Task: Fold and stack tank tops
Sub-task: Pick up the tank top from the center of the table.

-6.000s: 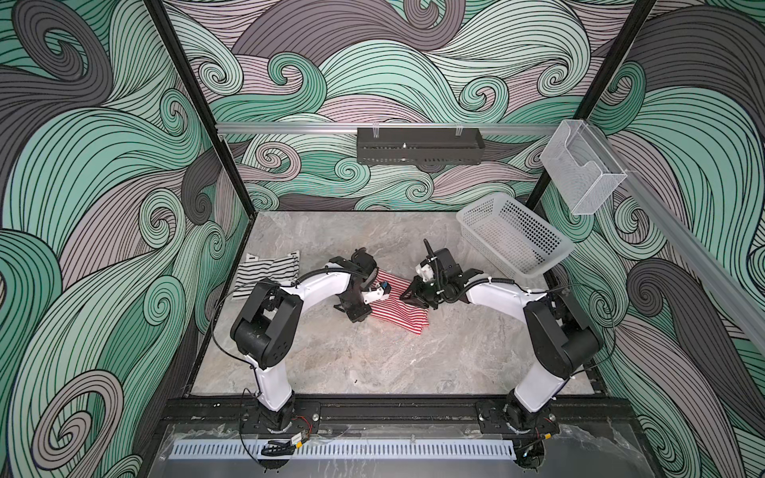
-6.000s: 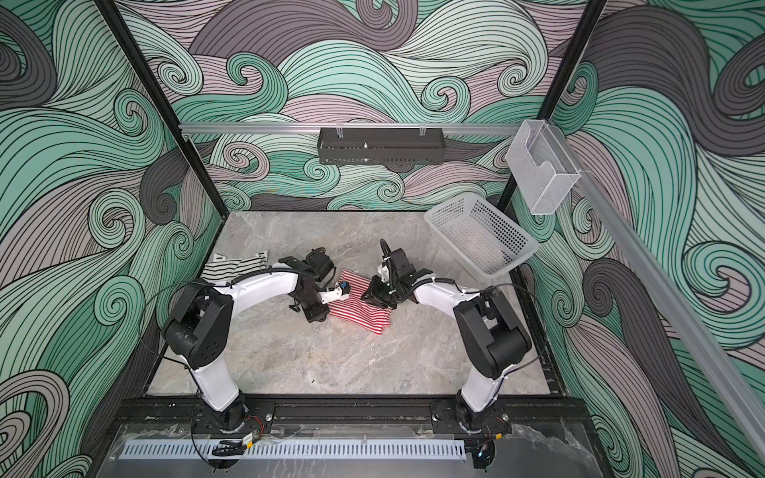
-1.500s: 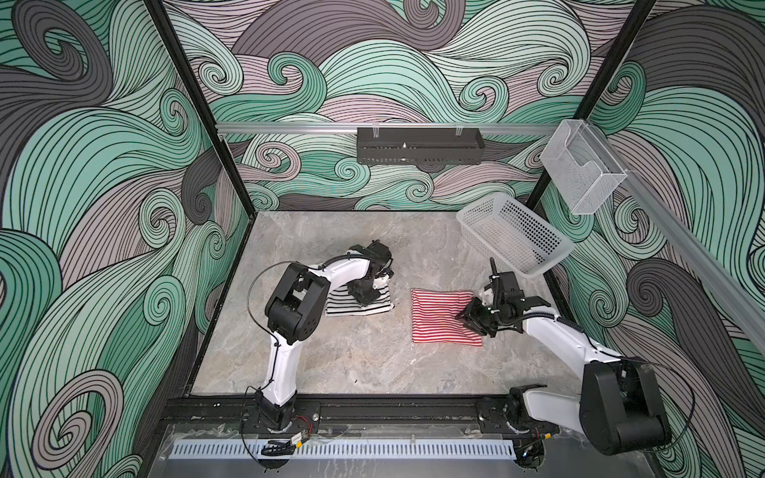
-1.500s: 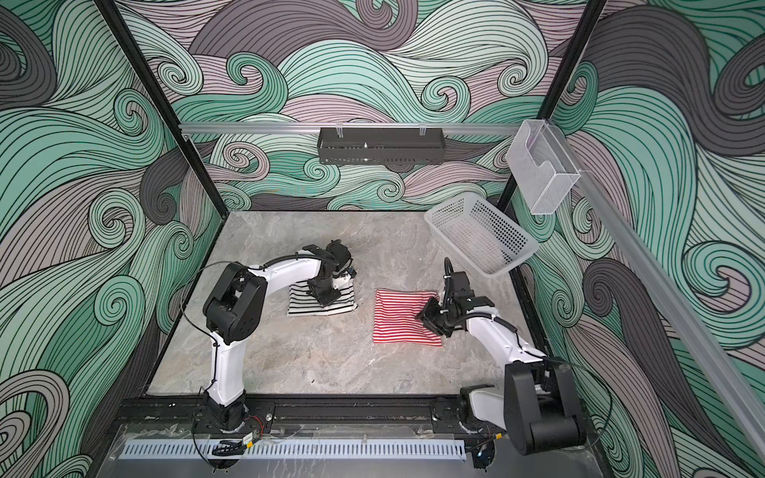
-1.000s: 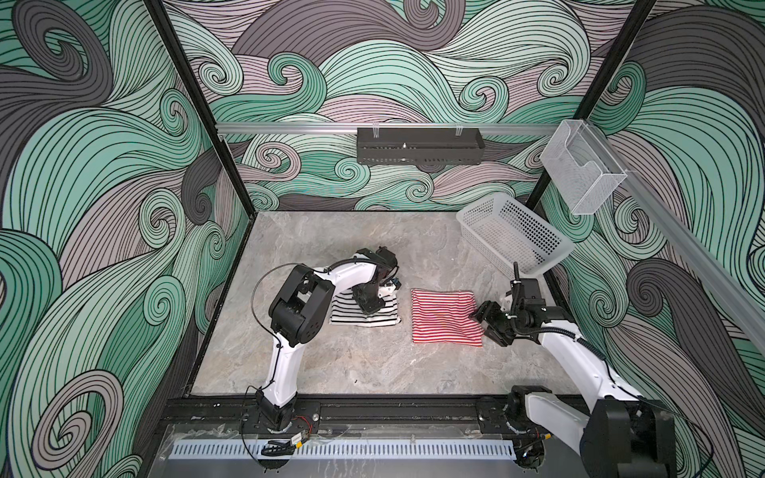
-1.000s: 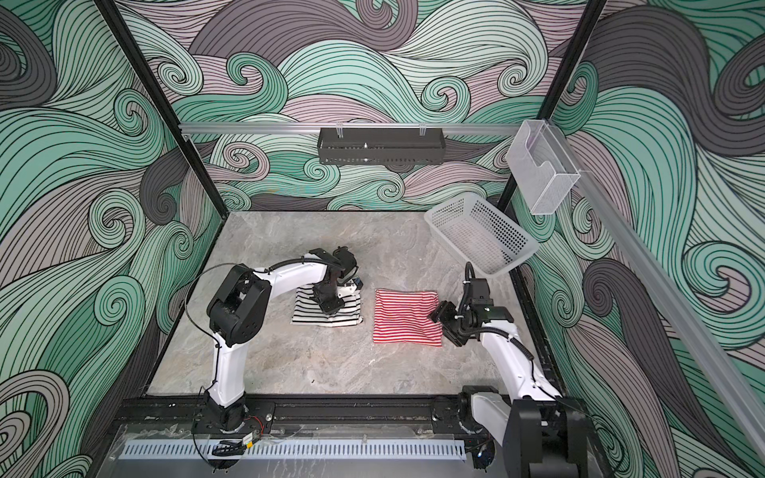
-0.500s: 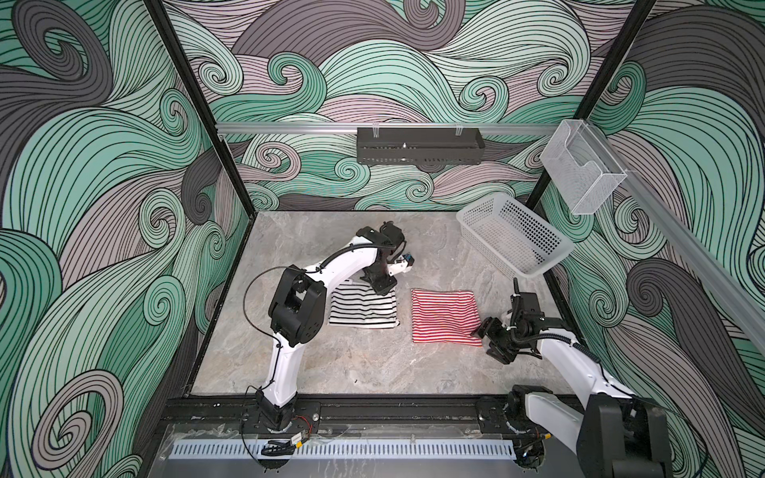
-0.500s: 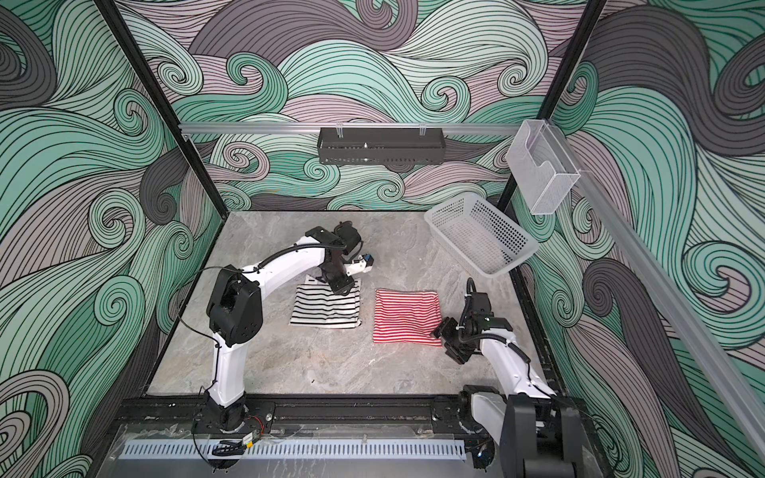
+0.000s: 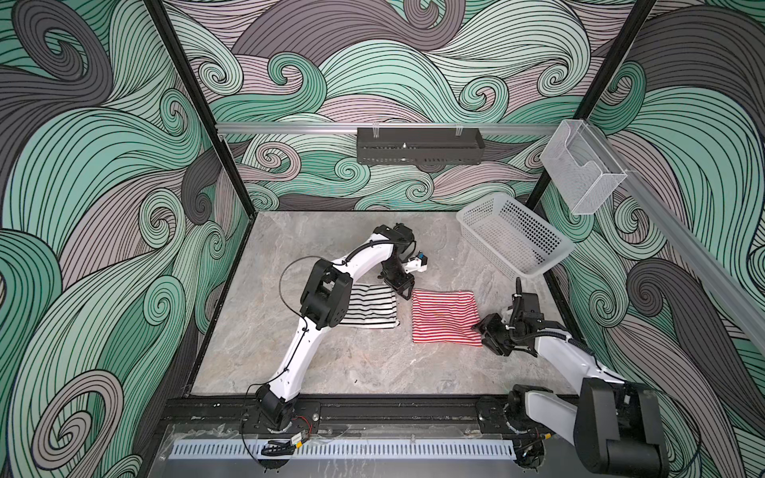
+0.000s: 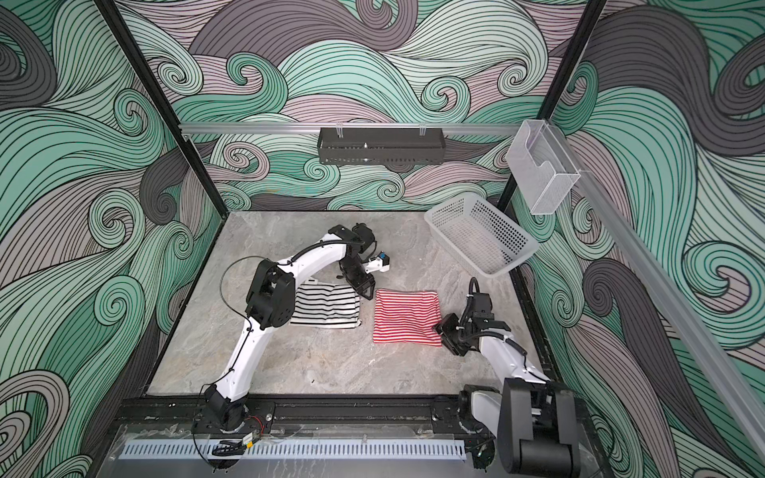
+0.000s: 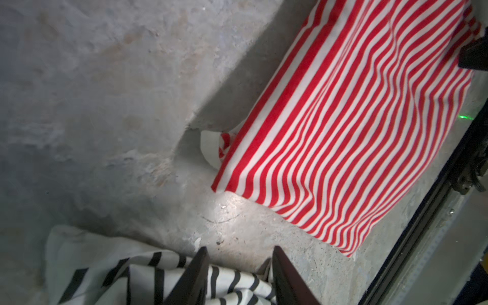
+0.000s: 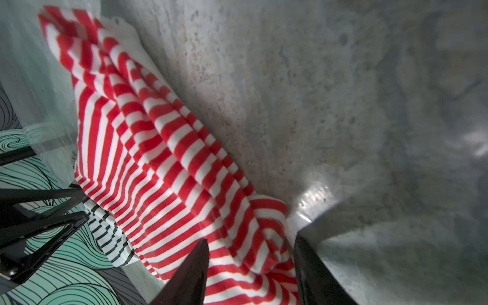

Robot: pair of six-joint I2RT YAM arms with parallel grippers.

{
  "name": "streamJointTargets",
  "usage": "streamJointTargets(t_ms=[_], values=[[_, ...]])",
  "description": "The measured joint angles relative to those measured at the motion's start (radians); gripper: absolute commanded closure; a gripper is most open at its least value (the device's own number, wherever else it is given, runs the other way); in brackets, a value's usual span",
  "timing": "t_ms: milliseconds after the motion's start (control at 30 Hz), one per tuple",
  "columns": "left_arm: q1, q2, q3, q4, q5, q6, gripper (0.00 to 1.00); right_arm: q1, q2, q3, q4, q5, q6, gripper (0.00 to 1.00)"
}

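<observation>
Two folded tank tops lie side by side on the grey table. The black-and-white top (image 9: 372, 308) (image 10: 327, 306) is on the left and the red-and-white top (image 9: 445, 316) (image 10: 405, 316) on the right. My left gripper (image 9: 400, 287) (image 10: 363, 289) hangs open over the black-and-white top's far right corner, and striped cloth (image 11: 118, 274) lies loose under its fingers (image 11: 239, 249). My right gripper (image 9: 482, 335) (image 10: 445, 329) stands open astride the red-and-white top's near right corner. A bunched fold of that top (image 12: 158, 158) sits between its jaws (image 12: 250, 239).
A white perforated basket (image 9: 534, 244) (image 10: 480, 236) leans at the far right corner of the table. On the back rail hangs a black tray (image 9: 418, 145), and on the right side rail a clear plastic holder (image 9: 579, 169). A black frame rail runs along the table's right edge (image 11: 422, 224).
My left gripper let go of the black-and-white top, rose, then dropped back over its far right corner. My right gripper slid right to the red-and-white top's corner, its jaws narrowing.
</observation>
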Motion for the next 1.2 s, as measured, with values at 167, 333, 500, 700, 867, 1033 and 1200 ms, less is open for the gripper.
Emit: streamJointTargets(t_ms=[167, 333, 500, 700, 867, 1033, 1200], values=[[0.0, 0.004, 0.009, -0.015, 0.075, -0.026, 0.52, 0.0, 0.031, 0.0, 0.035, -0.015, -0.002, 0.66], [0.0, 0.018, 0.037, -0.014, 0.118, -0.055, 0.5, -0.001, 0.036, -0.005, 0.044, -0.019, -0.003, 0.7], [0.002, 0.09, 0.122, -0.007, 0.098, -0.097, 0.49, -0.001, 0.04, -0.006, 0.053, -0.027, -0.004, 0.62], [0.006, 0.142, 0.154, -0.006, 0.097, -0.119, 0.49, 0.016, 0.032, -0.003, 0.06, -0.048, -0.021, 0.53], [0.006, 0.148, 0.164, -0.005, 0.112, -0.131, 0.48, 0.058, 0.025, -0.003, 0.042, -0.045, -0.027, 0.6], [0.005, 0.155, 0.171, -0.003, 0.117, -0.145, 0.48, 0.082, 0.04, -0.003, 0.043, -0.046, -0.027, 0.66], [0.0, 0.175, 0.199, -0.001, 0.128, -0.162, 0.48, 0.085, 0.066, 0.003, 0.055, -0.052, -0.025, 0.72]])
